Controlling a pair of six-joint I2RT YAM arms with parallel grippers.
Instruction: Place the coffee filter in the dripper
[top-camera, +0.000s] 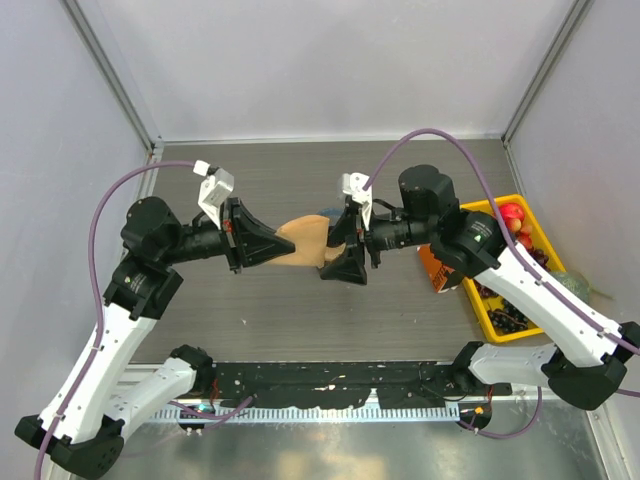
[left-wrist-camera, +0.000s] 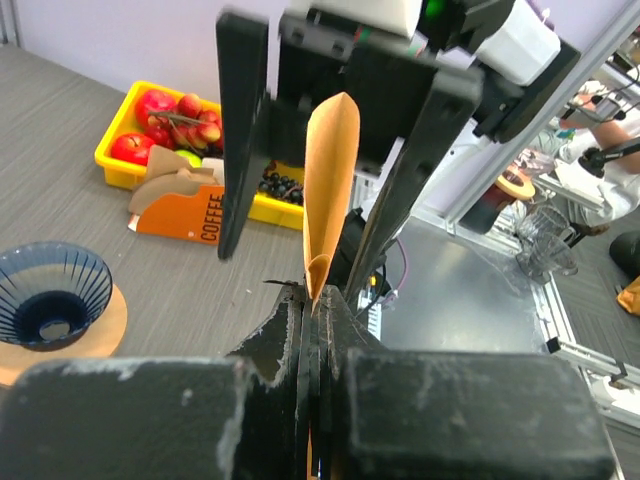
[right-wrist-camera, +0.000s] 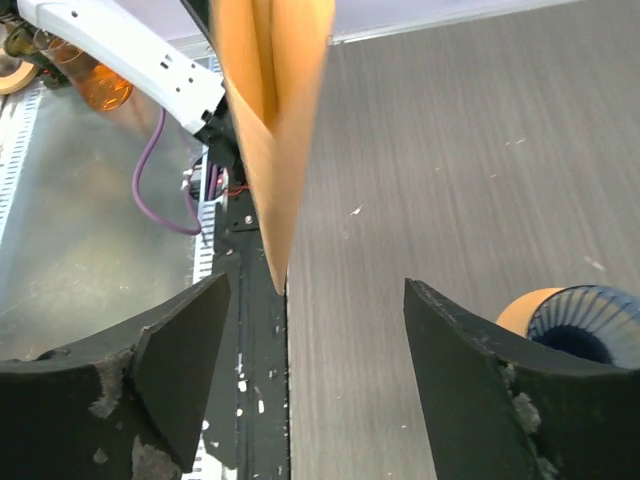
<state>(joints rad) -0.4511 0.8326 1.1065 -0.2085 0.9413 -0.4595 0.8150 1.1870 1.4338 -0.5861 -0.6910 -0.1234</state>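
My left gripper (top-camera: 272, 245) is shut on the narrow end of the tan coffee filter (top-camera: 305, 238) and holds it in the air over the middle of the table. In the left wrist view the filter (left-wrist-camera: 330, 180) stands edge-on above the closed jaws (left-wrist-camera: 315, 300). My right gripper (top-camera: 335, 245) is open, its jaws either side of the filter's far edge without touching. In the right wrist view the filter (right-wrist-camera: 270, 120) hangs above the open gap (right-wrist-camera: 315, 285). The blue ribbed dripper (left-wrist-camera: 50, 300) on its wooden ring sits on the table below (right-wrist-camera: 585, 318); the grippers and filter partly hide it in the top view.
A yellow tray (top-camera: 492, 322) of apples and dark grapes stands at the right, also seen in the left wrist view (left-wrist-camera: 110, 150). An orange coffee box (left-wrist-camera: 185, 215) stands against it (top-camera: 437, 272). Grey walls enclose the table.
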